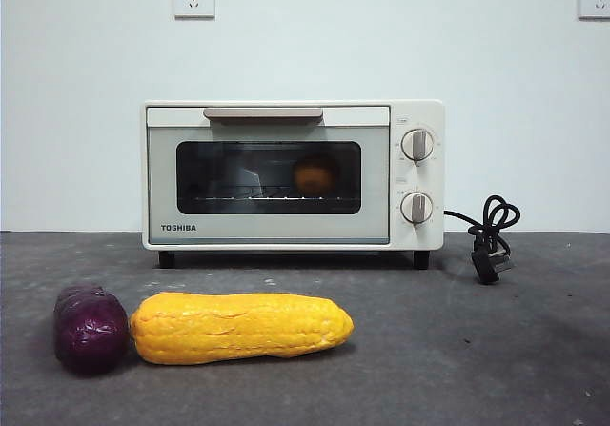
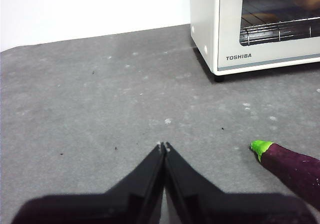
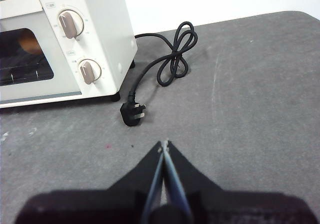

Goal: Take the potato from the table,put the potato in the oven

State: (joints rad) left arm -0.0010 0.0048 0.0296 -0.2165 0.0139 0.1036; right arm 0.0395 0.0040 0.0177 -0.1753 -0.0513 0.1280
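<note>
From the front, the potato point(image 1: 314, 175) sits inside the oven point(image 1: 293, 175) on the rack, behind the closed glass door, so the job looks done. The corn point(image 1: 240, 327) and purple vegetable point(image 1: 90, 328) lie on the table point(image 1: 477, 350), near. In the left wrist view, the left gripper point(image 2: 163, 145) is empty, jaws together. In the right wrist view, the right gripper point(image 3: 163, 144) is also closed and empty, near the cord point(image 3: 170, 63)
</note>
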